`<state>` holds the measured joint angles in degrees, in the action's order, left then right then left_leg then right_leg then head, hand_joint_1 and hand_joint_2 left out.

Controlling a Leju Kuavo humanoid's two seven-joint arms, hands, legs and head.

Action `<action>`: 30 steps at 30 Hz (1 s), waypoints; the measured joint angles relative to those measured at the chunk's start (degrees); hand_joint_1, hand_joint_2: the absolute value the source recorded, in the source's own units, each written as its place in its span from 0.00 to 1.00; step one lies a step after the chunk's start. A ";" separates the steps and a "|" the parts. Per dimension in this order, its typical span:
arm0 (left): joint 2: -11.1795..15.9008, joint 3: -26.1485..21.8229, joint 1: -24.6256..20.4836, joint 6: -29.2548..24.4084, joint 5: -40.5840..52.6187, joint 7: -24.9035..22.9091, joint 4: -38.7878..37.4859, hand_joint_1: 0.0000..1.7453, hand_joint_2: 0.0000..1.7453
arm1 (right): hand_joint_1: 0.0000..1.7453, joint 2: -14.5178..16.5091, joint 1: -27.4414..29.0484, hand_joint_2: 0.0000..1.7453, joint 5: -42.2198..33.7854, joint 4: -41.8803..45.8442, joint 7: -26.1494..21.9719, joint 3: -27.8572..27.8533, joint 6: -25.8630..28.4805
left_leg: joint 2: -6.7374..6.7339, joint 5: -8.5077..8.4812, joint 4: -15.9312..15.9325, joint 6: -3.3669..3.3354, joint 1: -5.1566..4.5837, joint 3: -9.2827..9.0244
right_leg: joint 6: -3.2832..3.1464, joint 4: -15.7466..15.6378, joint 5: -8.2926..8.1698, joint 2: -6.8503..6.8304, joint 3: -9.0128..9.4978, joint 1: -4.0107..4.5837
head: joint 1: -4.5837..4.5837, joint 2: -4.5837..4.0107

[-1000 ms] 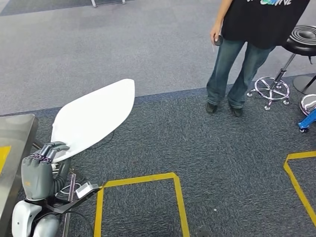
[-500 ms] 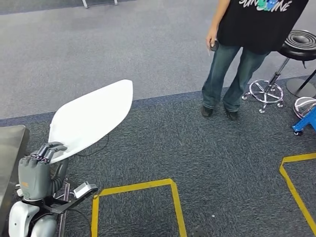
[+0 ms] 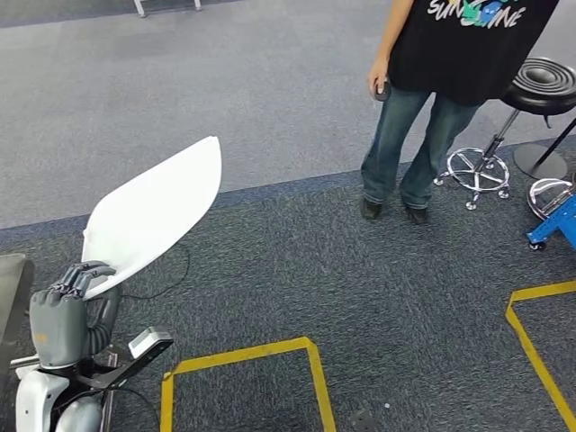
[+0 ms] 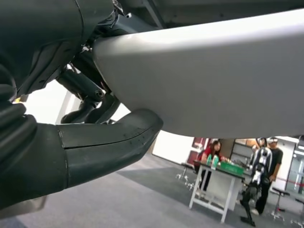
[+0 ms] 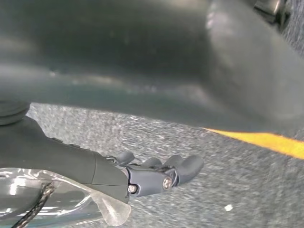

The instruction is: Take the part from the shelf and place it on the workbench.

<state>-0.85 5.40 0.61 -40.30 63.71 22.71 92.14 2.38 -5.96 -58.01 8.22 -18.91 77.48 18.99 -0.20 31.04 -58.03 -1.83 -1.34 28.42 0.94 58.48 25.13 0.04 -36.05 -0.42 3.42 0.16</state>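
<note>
The part (image 3: pixel 153 211) is a long, flat white blade-shaped piece, angled up and to the right over the carpet. My left hand (image 3: pixel 67 315) grips its lower end at the lower left of the head view. In the left wrist view the part (image 4: pixel 215 71) runs wide across the picture, with the hand's thumb (image 4: pixel 107 142) pressed under it. My right hand (image 5: pixel 157 173) hangs above the carpet with its fingers stretched out and nothing in them.
A steel table corner (image 3: pixel 10 288) shows at the left edge. A person (image 3: pixel 441 81) stands at the far right beside a black stool (image 3: pixel 544 85) and a blue object (image 3: pixel 552 220). Yellow tape (image 3: pixel 238 360) marks a floor box ahead, with another yellow tape line (image 3: pixel 536 337) at right.
The whole picture has shifted left, so the camera has turned; the steel table has slid almost out at the left edge. My left hand still holds the part, now tilted a little steeper.
</note>
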 joint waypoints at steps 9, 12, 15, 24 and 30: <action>1.38 0.69 0.04 -0.01 -0.38 -0.35 -0.34 1.00 1.00 | 0.00 0.00 -0.08 0.00 -0.22 0.00 0.15 0.00 -0.04 | 0.10 -0.89 -8.46 2.36 2.23 7.89 | -0.63 -0.34 1.85 0.58 2.74 -0.29 | -0.15 -0.01; 1.56 0.79 0.03 -0.01 -0.37 -0.35 -0.44 1.00 1.00 | 0.00 0.00 -0.19 0.00 -0.24 0.00 0.17 0.00 -0.04 | 0.14 -3.72 -1.20 2.13 2.09 5.52 | 0.14 -0.27 2.21 0.76 2.99 -0.23 | -0.18 -0.01; 1.65 0.84 0.05 -0.01 -0.37 -0.44 -0.52 1.00 1.00 | 0.00 0.00 -0.14 0.00 -0.26 0.00 0.20 0.00 -0.04 | 0.29 -4.30 -0.62 2.04 1.79 5.39 | -0.39 -0.15 2.48 0.75 2.95 -0.26 | -0.16 -0.01; 2.05 0.99 -0.28 -0.01 -0.44 -1.35 -0.74 1.00 1.00 | 0.00 0.00 -0.30 0.00 -0.72 0.00 0.12 0.00 -0.51 | 0.36 -4.30 -0.58 1.15 1.41 5.41 | 0.24 -1.33 1.93 0.73 3.48 -0.54 | -0.17 -0.01; 2.49 1.04 -0.26 -0.01 -0.36 -2.03 -0.82 1.00 1.00 | 0.00 0.00 -0.26 0.00 -1.42 0.00 0.04 -0.01 -1.96 | 0.36 -4.35 -0.60 0.97 1.27 5.42 | 1.24 -1.45 1.88 0.73 3.49 -0.72 | -0.18 -0.01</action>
<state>1.64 6.45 0.36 -40.30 63.35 20.68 91.32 2.38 -6.23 -59.43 8.22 -18.86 77.47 17.03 0.16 26.69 -58.63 -0.86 -0.06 33.84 2.19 57.03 27.01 0.76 -32.56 -1.14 3.23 0.15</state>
